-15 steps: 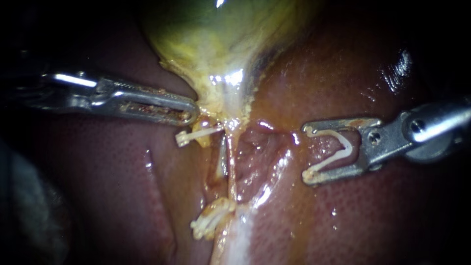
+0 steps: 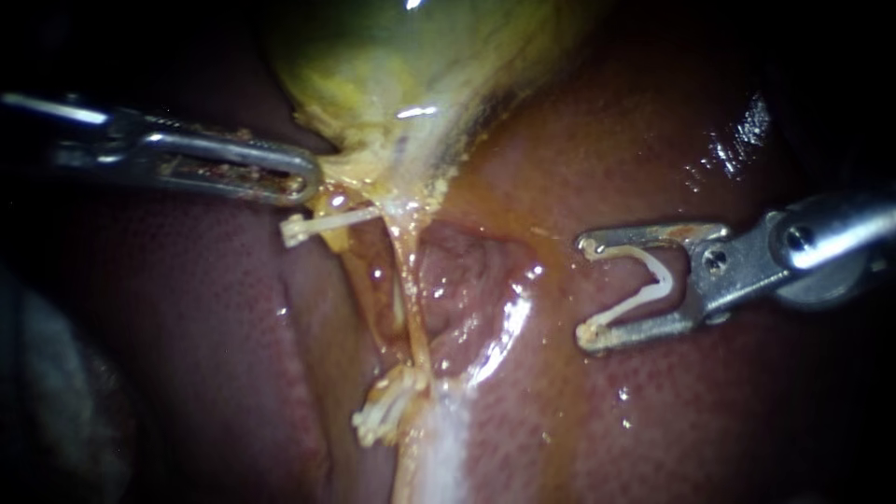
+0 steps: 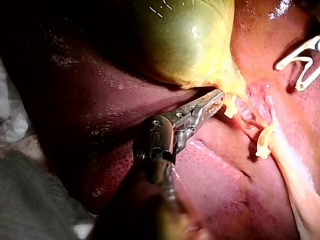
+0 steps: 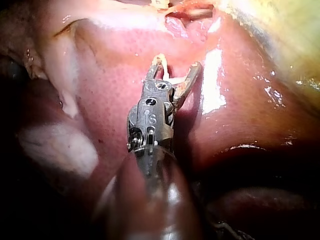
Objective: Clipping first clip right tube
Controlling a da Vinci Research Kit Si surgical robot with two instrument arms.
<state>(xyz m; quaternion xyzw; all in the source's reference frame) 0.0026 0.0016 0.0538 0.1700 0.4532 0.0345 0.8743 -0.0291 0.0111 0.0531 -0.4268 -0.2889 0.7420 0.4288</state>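
Observation:
My left instrument (image 2: pixel 313 182) comes in from the left, its jaws shut on the yellow neck of the gallbladder (image 2: pixel 392 84); the left wrist view shows the same grip (image 3: pixel 219 97). A thin tube (image 2: pixel 409 299) runs down from that neck, stretched taut over the liver. One white clip (image 2: pixel 322 224) lies crosswise just under the left jaws. A bunch of white clips (image 2: pixel 387 415) sits at the tube's lower end. My right instrument (image 2: pixel 584 290) hovers to the right of the tube, apart from it. Its jaws stand wide and hold an open white clip (image 2: pixel 644 285) between them (image 4: pixel 177 64).
Red-brown liver (image 2: pixel 672 168) surrounds the site, wet and glistening. A raw pink hollow (image 2: pixel 462 280) lies between the tube and the right instrument. A pale band of tissue (image 2: pixel 443 457) leads down below the clip bunch. Grey cloth (image 3: pixel 30 200) lies beside the left shaft.
My left instrument has drawn up and to the left, taking the gallbladder neck and the upper clip with it, so the tube is stretched longer. The right instrument has held still.

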